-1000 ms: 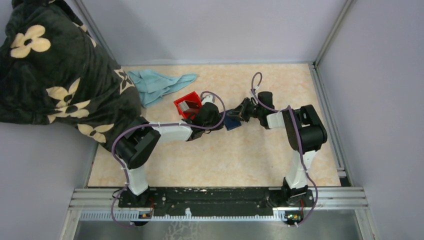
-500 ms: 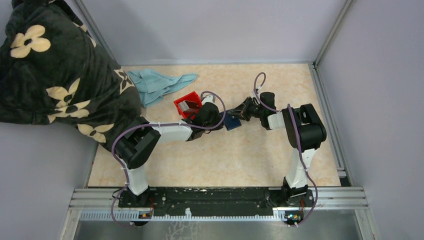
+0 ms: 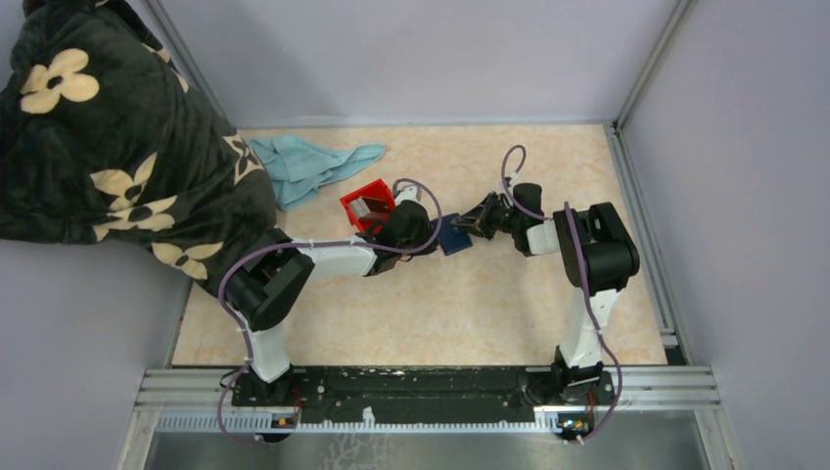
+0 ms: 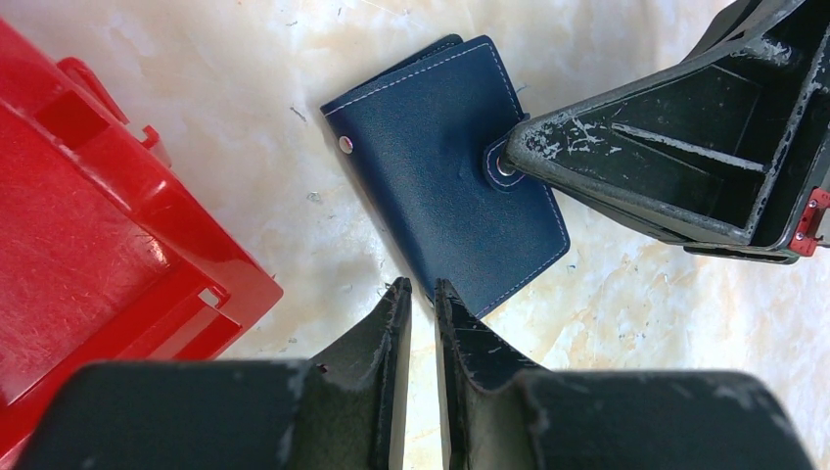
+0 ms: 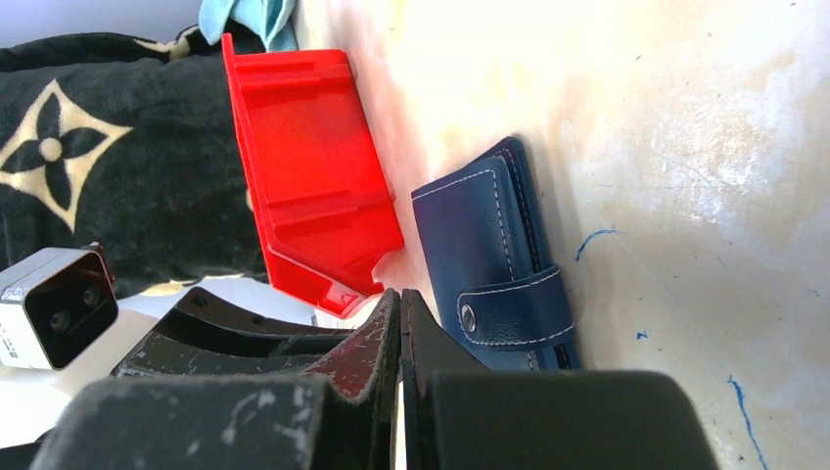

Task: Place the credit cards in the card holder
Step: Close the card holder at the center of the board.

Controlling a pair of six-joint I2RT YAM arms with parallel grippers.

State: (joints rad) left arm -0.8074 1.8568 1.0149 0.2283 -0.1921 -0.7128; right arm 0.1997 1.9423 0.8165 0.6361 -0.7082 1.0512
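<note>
The card holder (image 4: 445, 157) is a dark navy wallet lying folded shut on the marbled table, its snap tab (image 5: 514, 308) across it. My right gripper (image 5: 399, 294) is shut with nothing in it; its tip (image 4: 514, 162) is near the snap at the wallet's edge. My left gripper (image 4: 422, 287) stands just off the wallet's near corner, its jaws a narrow gap apart with bare table between them. In the top view both grippers meet at the wallet (image 3: 453, 238). No credit cards show plainly; a greyish flat thing (image 3: 369, 208) stands inside the red bin.
A red plastic bin (image 4: 98, 225) sits close to the left of the wallet, also in the right wrist view (image 5: 308, 176). A light blue cloth (image 3: 308, 166) lies behind it. A black flowered blanket (image 3: 98, 127) covers the far left. Frame walls enclose the table.
The right arm's wrist and its cable loop have shifted slightly to the right. The wallet, the bin and the left arm have not moved.
</note>
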